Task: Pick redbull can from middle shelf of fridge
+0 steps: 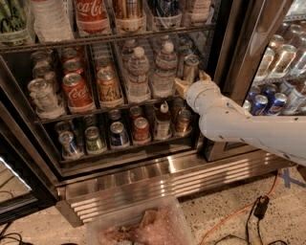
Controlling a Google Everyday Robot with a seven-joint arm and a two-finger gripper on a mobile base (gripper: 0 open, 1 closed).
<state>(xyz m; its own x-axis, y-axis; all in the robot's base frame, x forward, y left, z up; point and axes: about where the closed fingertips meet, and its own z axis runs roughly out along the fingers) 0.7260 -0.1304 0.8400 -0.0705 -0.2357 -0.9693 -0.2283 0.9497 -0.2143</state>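
We look into the fridge [233, 52], and at the far left of the middle shelf [91, 113] we see a silver can [43, 94] in a white tray. Just beside it stands a red cola can [76, 91] with more red cans behind it, then an orange can [108, 86]. Above these, on the top rack, stands a red cola can [91, 13]. Below them, the low rack holds a row of short cans [118, 134]. Further right on the middle shelf, the water bottles [137, 74] stand upright side by side. Under them on the low rack is a small bottle [162, 122]. Just right of the water bottles, at the shelf's right end, the redbull can [191, 66] stands upright, slim, its silver top catching the light. The gripper [191, 82] sits at the lower part of that can, reaching in from the right. It is partly open, not clamped on the can. The white arm [239, 127] behind it hides the can's foot. Beneath the racks runs the ribbed base [143, 184], and in front of it on the floor stands a clear plastic bin [143, 228]. Further right, an orange cable [229, 221] crosses the floor near a black plug [262, 206]. At the far right, behind glass, we see blue cans [260, 104].
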